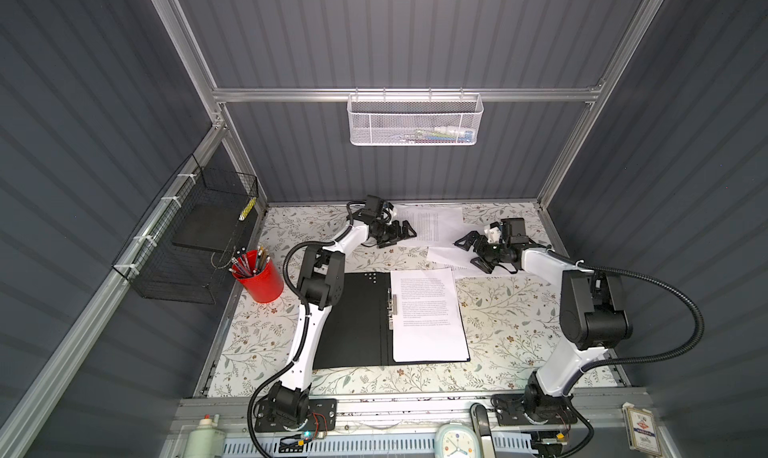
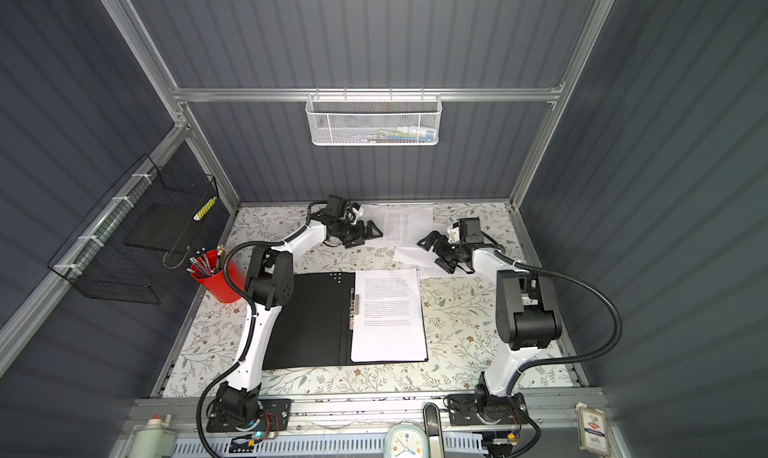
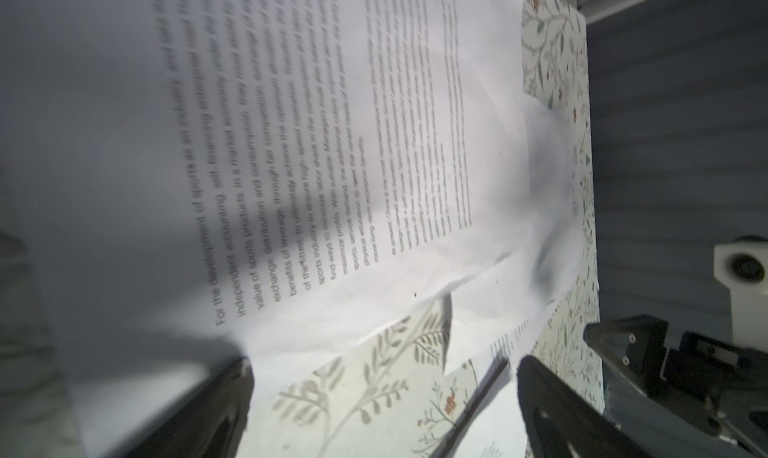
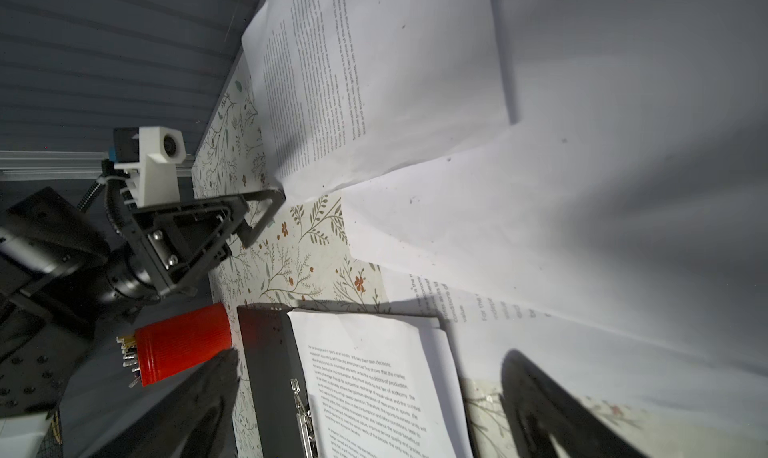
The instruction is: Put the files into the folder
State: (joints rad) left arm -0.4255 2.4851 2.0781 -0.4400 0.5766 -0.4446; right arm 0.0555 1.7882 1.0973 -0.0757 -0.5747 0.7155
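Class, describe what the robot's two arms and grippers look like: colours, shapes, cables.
The left arm and right arm have white shells, black joint housings and black perforated base plates. A black corrugated hose loops beside each. The left gripper and right gripper are black with triangular open-frame fingers. A white camera bracket sits at each wrist.

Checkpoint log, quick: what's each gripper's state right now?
Left gripper: open, holding nothing, at the edge of the printed sheet.
Right gripper: open, holding nothing, over the white sheet.
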